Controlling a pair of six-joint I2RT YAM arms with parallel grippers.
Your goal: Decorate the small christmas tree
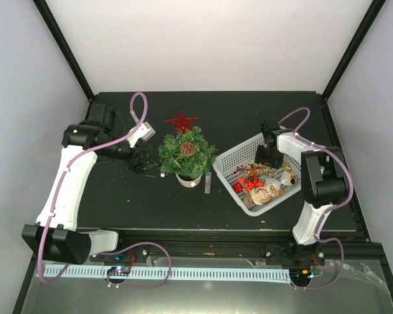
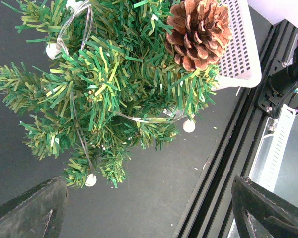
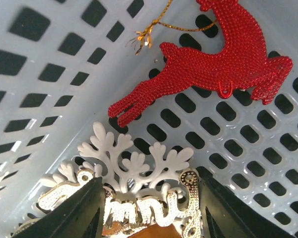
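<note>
The black table (image 1: 118,203) carries everything, with the two white arms rising from its near edge. The left arm (image 1: 72,176) reaches in from the left side and the right arm (image 1: 318,190) bends over the right side. A white plastic basket (image 1: 230,160) with a slotted floor sits at an angle on the right of the table, ornaments piled in its near end. The small christmas tree (image 1: 187,154) stands upright on its whitish round base (image 1: 187,178) near the middle of the table, just left of the basket and apart from it. A pine cone (image 1: 188,148) is lodged in its top, and a thin wire of small white bulbs (image 2: 188,126) runs through its branches. A red star (image 1: 181,122) sits on top of the tree. The left gripper (image 1: 143,162) hangs just left of the tree, its fingers (image 2: 30,208) spread wide and holding nothing. The right gripper (image 1: 270,154) is down inside the far end of the basket. Its fingers (image 3: 79,208) stand apart on either side of a gold glitter lettering ornament (image 3: 134,210); whether they pinch it I cannot tell. A white snowflake (image 3: 134,161) lies against that ornament, and beyond it a red glitter reindeer (image 3: 223,69) with a gold cord (image 3: 149,34) lies on the basket floor. A small clear piece (image 1: 207,183), too small to identify, rests on the table just right of the tree's base.
</note>
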